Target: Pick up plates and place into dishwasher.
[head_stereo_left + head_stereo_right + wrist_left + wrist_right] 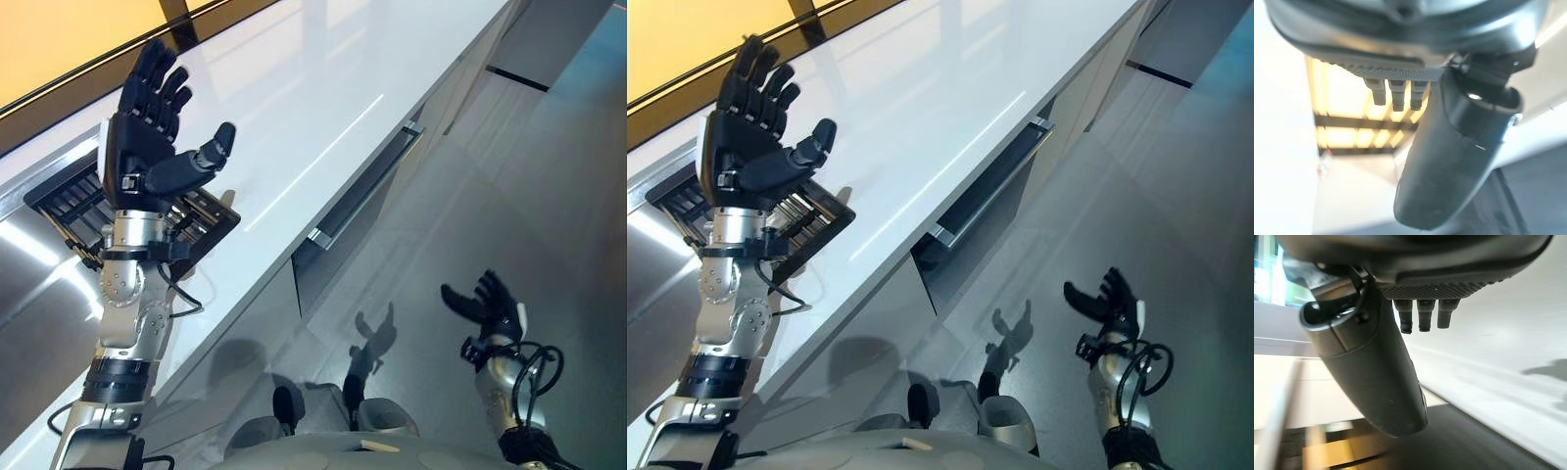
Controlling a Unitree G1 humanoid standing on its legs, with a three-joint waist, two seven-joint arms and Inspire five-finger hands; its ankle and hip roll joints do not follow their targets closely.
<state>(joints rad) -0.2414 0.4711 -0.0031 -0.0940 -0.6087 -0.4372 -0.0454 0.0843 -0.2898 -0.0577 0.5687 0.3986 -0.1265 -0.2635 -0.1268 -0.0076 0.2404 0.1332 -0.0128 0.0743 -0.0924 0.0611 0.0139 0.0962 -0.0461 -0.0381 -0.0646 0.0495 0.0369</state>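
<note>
Rack [73,201]: my raised left hand [147,127] and forearm cover its middle.
Dishwasher door [358,211]: ajar; inside too dark to tell.
Countertop [323,88]: cut off at the picture's top edge.

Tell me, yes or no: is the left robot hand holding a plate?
No. The left robot hand is raised above the white counter with fingers spread and nothing in it.

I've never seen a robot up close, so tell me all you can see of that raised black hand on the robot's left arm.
The left hand is dark, jointed and plastic-looking, with a white patch along its edge, on a silver-grey arm. It is raised with the palm showing, the fingers straight and spread and the thumb standing out sideways. It holds nothing and touches nothing. Behind it lie the white countertop and a black slatted rack set at the counter's end.
</note>
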